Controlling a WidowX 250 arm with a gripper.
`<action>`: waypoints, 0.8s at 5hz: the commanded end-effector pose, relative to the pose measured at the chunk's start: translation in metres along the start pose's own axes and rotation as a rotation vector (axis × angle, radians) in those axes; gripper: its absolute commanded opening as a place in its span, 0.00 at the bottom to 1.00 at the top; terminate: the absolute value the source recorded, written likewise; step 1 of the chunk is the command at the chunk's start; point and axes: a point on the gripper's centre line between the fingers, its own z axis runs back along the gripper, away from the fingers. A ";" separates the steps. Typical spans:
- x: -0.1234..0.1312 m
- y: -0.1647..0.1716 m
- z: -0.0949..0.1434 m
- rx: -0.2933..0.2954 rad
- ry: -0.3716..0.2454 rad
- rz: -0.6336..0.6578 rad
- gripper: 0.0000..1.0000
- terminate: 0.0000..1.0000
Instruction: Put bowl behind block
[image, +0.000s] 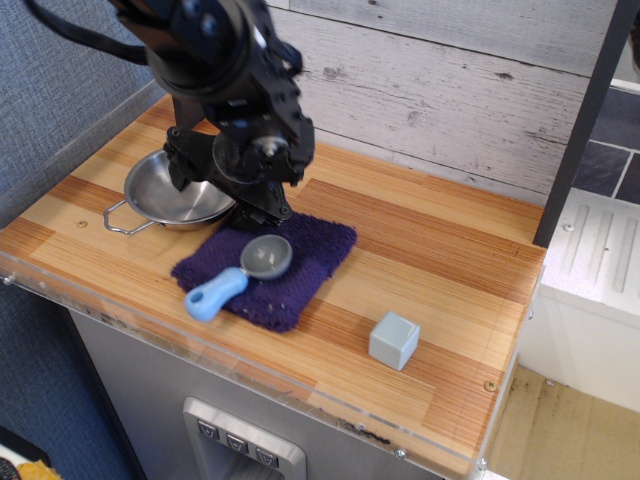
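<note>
The shiny steel bowl (165, 190) stands at the back left of the wooden counter, its wire loop handle (115, 222) pointing front-left. The black arm covers the bowl's right part. My gripper (262, 212) hangs low at the bowl's right rim, just above the back edge of the purple cloth. Its fingers merge with the dark arm, so I cannot tell whether it is open or shut, and nothing shows in it. The small pale grey-blue block (393, 340) sits alone at the front right, far from the bowl and the gripper.
A purple cloth (300, 270) lies in front of the bowl, with a grey scoop (266, 257) with a light blue handle (214, 294) flat on it. A plank wall runs along the back. The counter's front edge has a clear plastic lip.
</note>
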 end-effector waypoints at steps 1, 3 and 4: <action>0.003 0.007 0.003 0.005 -0.035 0.032 1.00 0.00; 0.002 0.005 0.004 0.009 -0.030 0.024 0.00 0.00; 0.002 0.007 0.006 0.007 -0.034 0.036 0.00 0.00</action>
